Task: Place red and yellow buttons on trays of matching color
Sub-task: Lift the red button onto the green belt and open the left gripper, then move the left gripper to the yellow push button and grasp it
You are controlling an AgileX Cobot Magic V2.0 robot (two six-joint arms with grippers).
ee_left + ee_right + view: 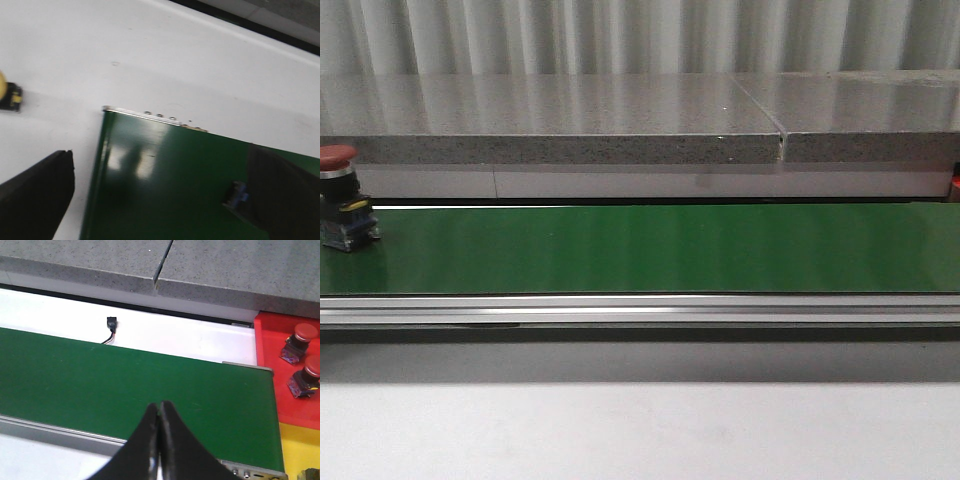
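Green belt point(660, 248) open along its length; one red button point(342, 198) stands at its far left end.

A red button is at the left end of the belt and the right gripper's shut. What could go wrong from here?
1. The red button is far from the red tray, so it must ride the whole belt; a late catch could lose it off the end.
2. The right gripper is shut; it must open before any grasp.
3. The red tray already holds two buttons, so a careless drop could knock them.

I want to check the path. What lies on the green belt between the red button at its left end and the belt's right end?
Nothing: in the front view the green belt is bare right of the red button.
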